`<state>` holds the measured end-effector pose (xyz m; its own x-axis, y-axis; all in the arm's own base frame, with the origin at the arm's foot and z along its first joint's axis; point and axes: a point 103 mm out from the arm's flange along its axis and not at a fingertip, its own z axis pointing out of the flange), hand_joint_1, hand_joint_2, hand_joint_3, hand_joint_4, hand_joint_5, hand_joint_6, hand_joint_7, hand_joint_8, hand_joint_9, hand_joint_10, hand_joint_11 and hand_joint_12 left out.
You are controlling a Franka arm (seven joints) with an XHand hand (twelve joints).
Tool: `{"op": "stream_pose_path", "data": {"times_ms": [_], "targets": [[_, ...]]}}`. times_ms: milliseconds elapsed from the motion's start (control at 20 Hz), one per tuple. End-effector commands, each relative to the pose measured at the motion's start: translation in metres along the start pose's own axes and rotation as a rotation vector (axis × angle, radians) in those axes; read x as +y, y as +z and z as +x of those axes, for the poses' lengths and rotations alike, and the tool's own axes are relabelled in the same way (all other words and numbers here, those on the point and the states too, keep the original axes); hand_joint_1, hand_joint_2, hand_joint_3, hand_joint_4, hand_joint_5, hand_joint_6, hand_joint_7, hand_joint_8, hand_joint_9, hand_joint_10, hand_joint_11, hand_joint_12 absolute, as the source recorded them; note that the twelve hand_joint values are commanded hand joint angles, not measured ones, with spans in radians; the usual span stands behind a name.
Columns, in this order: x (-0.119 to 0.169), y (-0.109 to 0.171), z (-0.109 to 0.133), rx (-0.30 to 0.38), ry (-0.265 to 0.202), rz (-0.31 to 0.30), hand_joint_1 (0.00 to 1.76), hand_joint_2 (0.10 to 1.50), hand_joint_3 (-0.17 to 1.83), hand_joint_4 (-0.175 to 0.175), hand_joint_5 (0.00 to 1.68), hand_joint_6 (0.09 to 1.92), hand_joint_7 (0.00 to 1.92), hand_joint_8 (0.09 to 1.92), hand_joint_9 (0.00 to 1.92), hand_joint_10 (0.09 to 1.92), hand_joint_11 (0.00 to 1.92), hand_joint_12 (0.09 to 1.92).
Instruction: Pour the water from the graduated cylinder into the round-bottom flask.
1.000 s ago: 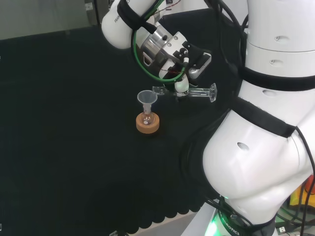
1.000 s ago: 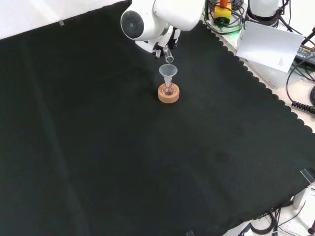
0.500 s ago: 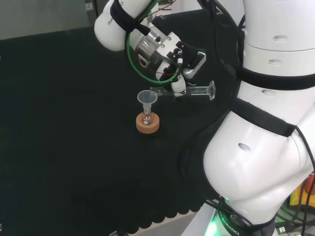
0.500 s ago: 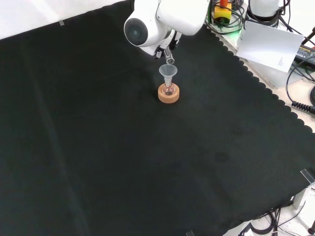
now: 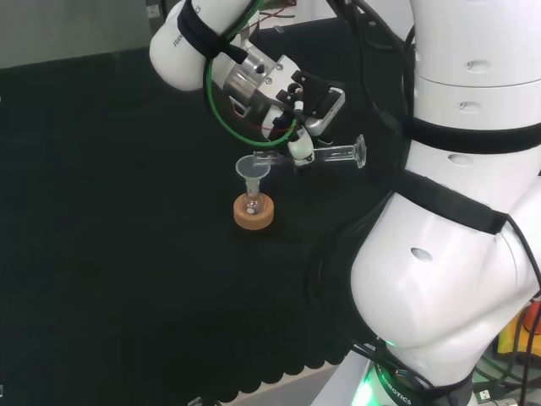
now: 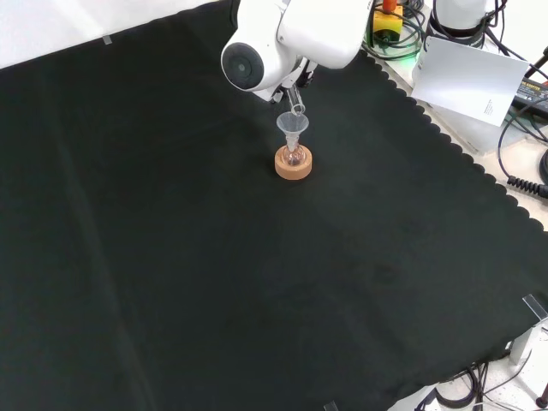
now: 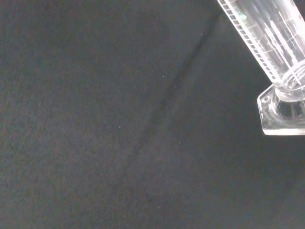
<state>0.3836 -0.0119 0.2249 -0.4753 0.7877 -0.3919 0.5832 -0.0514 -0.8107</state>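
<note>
**Cylinder tipped over funnel, pour underway**

Front view, centre-upper frame: round-bottom flask (image 6: 294, 157) sits in a cork ring (image 6: 293, 164) to keep it upright, with a funnel (image 6: 292, 125) in its neck. Just behind, the hand (image 5: 303, 145) has its fingers wrapped round the graduated cylinder (image 5: 325, 155), held near horizontal, spout at the funnel rim. Water flow is probably on; can't confirm. Black cloth (image 6: 171, 257) nearby is bare; nothing obstructs.

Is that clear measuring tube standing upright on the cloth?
No, the robot hand holds the graduated cylinder roughly level above the funnel.
</note>
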Motion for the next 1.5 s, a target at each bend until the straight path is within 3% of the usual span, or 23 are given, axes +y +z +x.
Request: {"op": "stream_pose_path", "data": {"times_ms": [50, 1500], "targets": [[-0.002, 0.001, -0.005, -0.019, 0.021, 0.004, 1.12, 1.14, 0.0, -0.116, 0.94, 1.08, 1.17, 0.41, 1.38, 0.1, 1.23, 0.76], [-0.006, -0.011, 0.003, -0.079, 0.07, 0.046, 1.12, 1.14, 0.0, -0.113, 0.95, 1.07, 1.18, 0.4, 1.38, 0.09, 1.23, 0.76]]}}
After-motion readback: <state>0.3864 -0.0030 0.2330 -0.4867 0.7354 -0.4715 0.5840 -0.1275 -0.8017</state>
